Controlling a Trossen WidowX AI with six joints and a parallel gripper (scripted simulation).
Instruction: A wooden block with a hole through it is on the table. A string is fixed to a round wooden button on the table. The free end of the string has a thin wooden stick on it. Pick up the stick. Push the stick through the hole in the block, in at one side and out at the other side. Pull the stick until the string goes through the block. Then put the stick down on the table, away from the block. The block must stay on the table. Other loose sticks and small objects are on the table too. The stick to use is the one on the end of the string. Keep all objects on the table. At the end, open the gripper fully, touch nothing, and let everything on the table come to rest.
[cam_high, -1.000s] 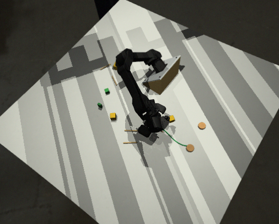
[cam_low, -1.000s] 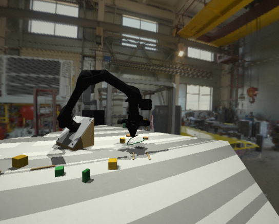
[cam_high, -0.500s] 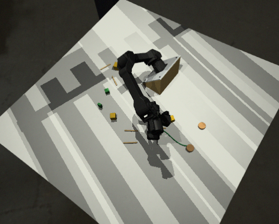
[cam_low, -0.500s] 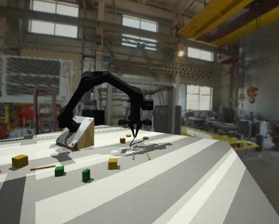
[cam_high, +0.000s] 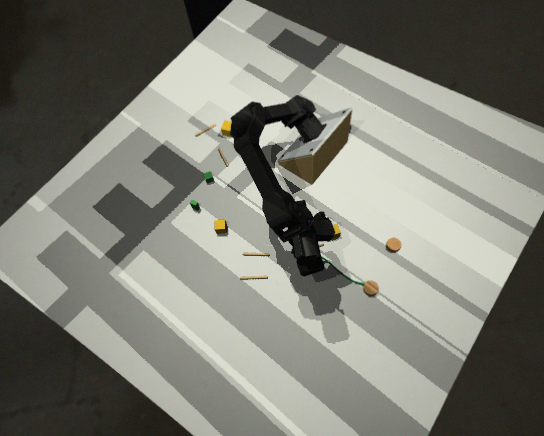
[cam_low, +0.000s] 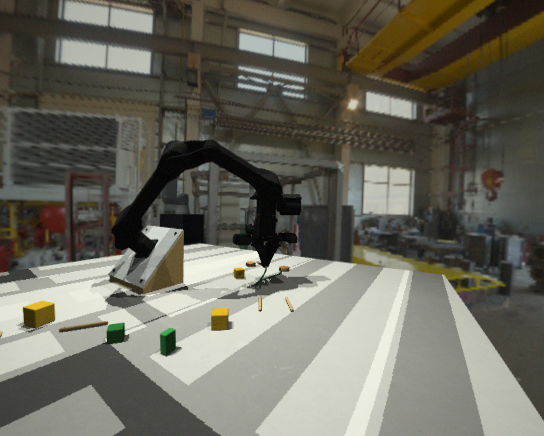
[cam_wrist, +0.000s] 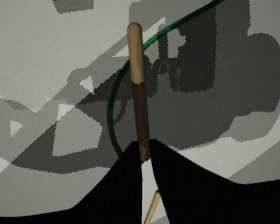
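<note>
1 stick (cam_wrist: 137, 70): slim, tan, round-ended | string (cam_wrist: 110, 107) (cam_high: 345, 276): green, curved | fingers: gripping stick

In the exterior view, 1 black arm (cam_low: 220, 150) arches from a sloped mount (cam_low: 172, 260), its gripper (cam_low: 266, 265) pointing down above the table (cam_low: 320, 390), closed on something too small to make out. A green string (cam_low: 273, 275) runs near the fingertips toward 1 of 2 round wooden buttons (cam_low: 284, 268) (cam_low: 250, 263). Nearer the camera lie 2 green blocks (cam_low: 115, 332) (cam_low: 168, 341), 2 larger-looking yellow cubes (cam_low: 39, 314) (cam_low: 220, 319) and 3 full sticks (cam_low: 83, 326) (cam_low: 260, 303) (cam_low: 289, 304).
</note>
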